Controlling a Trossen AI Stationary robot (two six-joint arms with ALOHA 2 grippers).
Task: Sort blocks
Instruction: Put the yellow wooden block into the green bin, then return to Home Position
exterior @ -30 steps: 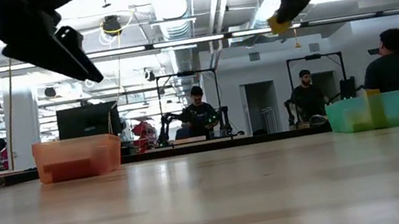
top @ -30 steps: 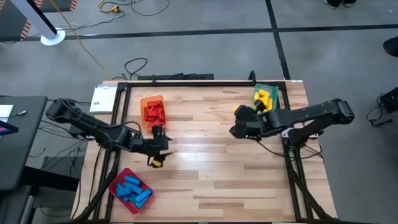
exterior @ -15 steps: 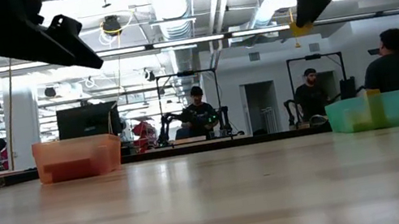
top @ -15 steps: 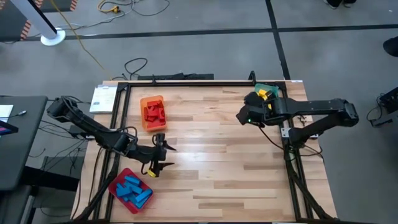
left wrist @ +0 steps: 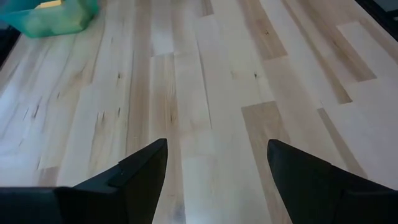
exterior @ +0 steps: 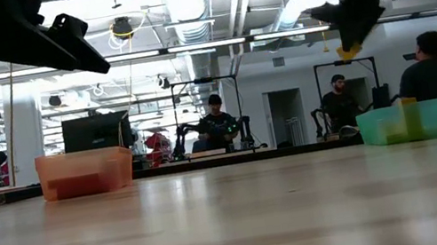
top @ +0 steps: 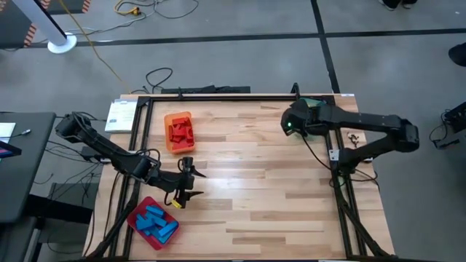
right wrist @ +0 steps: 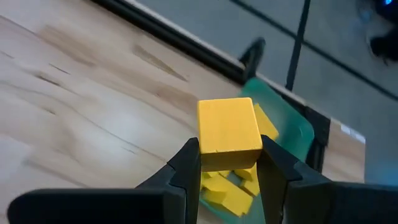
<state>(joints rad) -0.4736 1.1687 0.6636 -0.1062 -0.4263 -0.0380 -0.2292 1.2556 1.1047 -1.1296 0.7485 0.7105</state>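
My right gripper (right wrist: pixel 229 155) is shut on a yellow block (right wrist: pixel 229 130), high above the far right corner. The green tray (right wrist: pixel 292 127) just ahead of it holds more yellow blocks (right wrist: pixel 231 193). In the high view the right arm (top: pixel 349 124) covers most of that tray (top: pixel 313 102). My left gripper (top: pixel 191 183) hovers open near the table's left side with nothing between its fingers (left wrist: pixel 146 165). It is close to the red tray (top: pixel 137 211) with blue blocks (top: pixel 154 222). Red blocks (top: pixel 180 132) fill the orange tray (top: pixel 177 116). My right gripper pinches the yellow block by two opposite sides (right wrist: pixel 202 149) between its two fingers (right wrist: pixel 186 168). The block's end stands out past the fingertips. The fingers slant downward toward the far right corner. The block (exterior: pixel 350 51) is lifted clear, well above the tabletop.
Bare wooden tabletop (top: pixel 255 182) spreads between the two arms. A black frame (top: pixel 218 95) runs along the table's edges. People (exterior: pixel 431 71) and equipment show in the room beyond the far edge.
My right gripper has carried the yellow block toward the table's far right corner, up to the green tray, turning as it went, and stays shut on it. My left gripper has shifted a little toward the near edge and turned, then held still, open throughout.
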